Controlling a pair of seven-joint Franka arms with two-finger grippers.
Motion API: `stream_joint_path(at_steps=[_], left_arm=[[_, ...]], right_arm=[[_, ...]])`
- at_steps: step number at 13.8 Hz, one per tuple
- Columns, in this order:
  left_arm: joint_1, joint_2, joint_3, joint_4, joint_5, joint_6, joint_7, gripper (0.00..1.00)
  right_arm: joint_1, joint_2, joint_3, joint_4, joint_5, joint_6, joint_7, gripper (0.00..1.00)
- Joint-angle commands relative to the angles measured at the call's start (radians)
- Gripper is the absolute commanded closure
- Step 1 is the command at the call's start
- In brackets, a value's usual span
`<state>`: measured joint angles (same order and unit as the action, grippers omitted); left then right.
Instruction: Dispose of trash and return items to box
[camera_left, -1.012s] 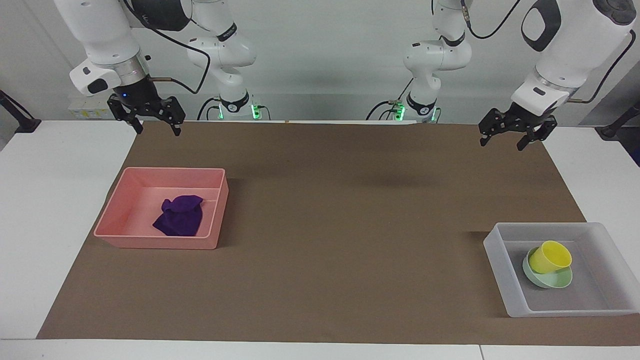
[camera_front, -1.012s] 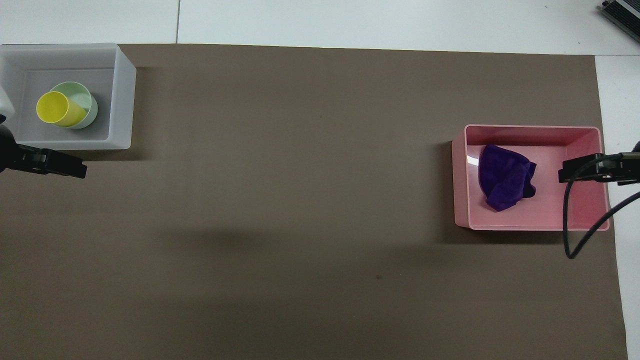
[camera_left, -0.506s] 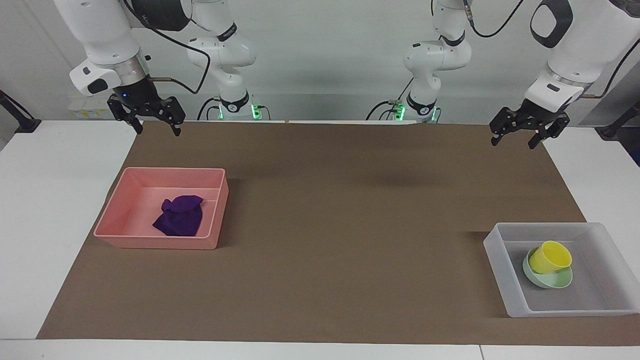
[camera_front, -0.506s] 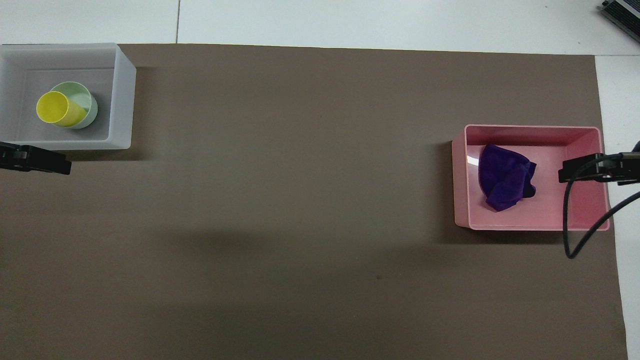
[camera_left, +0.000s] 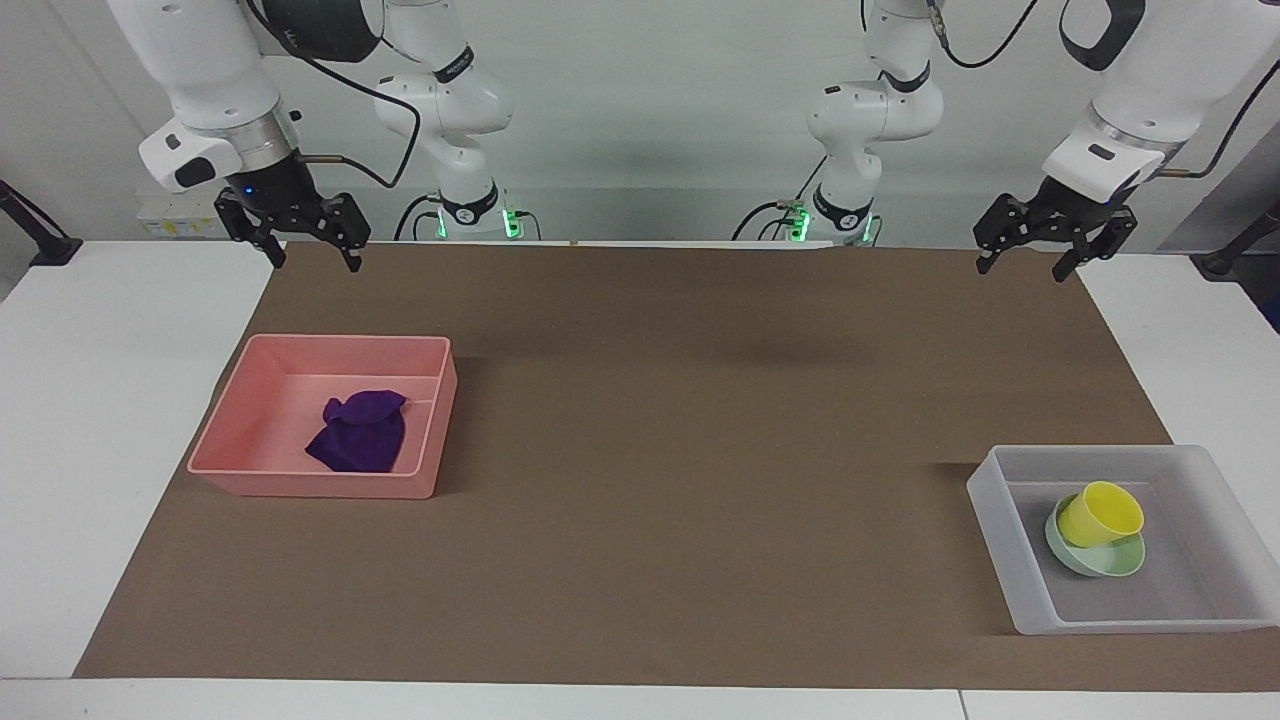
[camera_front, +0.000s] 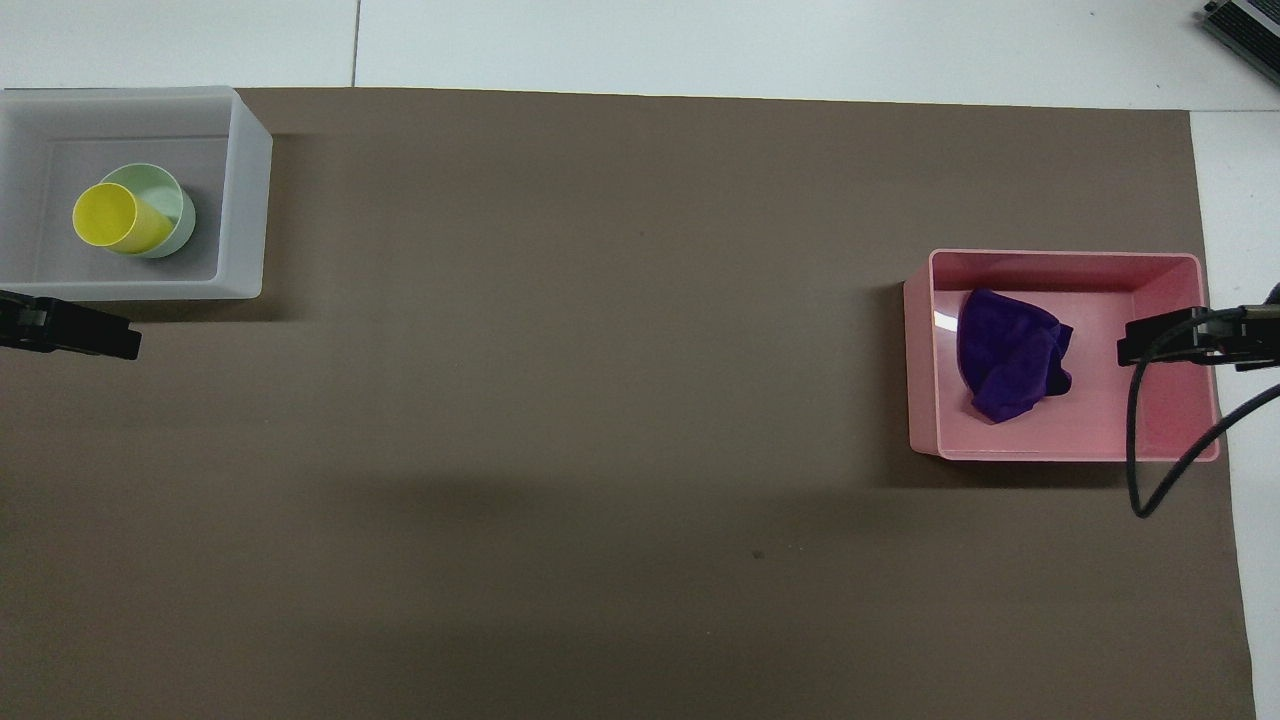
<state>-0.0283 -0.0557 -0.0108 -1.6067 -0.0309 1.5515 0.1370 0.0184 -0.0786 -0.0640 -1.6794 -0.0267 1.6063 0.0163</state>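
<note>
The purple cloth wad (camera_left: 360, 432) lies in the pink tray (camera_left: 300, 484); it also shows in the overhead view (camera_front: 1010, 355). The yellow cup (camera_left: 1100, 513) leans tilted in the mint-green bowl (camera_left: 1112, 562), and both sit in the translucent white box (camera_left: 992, 505). In the overhead view the cup (camera_front: 108, 216) and bowl (camera_front: 172, 200) are in the box (camera_front: 246, 200). My right gripper (camera_left: 312, 262) is open and empty, raised over the mat's edge by the pink tray. My left gripper (camera_left: 1020, 270) is open and empty, raised over the mat's corner at the left arm's end.
A brown mat (camera_left: 700, 450) covers the table's middle, with white table (camera_left: 100, 450) at both ends. The pink tray (camera_front: 920, 360) stands at the right arm's end. The right gripper (camera_front: 1160, 340) and its black cable (camera_front: 1135, 470) show over the tray. The left gripper (camera_front: 90, 338) shows beside the box.
My left gripper has hardly moved and is still beside the box. The right arm and all objects have not moved.
</note>
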Motion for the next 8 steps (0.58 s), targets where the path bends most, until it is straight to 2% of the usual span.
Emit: stream_joint_path(at_steps=[1, 8], left_arm=[[-0.061, 0.019, 0.057, 0.031, 0.009, -0.034, -0.013, 0.00], [-0.050, 0.017, 0.055, 0.005, 0.014, -0.004, -0.013, 0.00]], right_arm=[[-0.009, -0.013, 0.004, -0.025, -0.005, 0.018, 0.004, 0.00], [-0.009, -0.013, 0.004, -0.025, -0.006, 0.018, 0.004, 0.00]])
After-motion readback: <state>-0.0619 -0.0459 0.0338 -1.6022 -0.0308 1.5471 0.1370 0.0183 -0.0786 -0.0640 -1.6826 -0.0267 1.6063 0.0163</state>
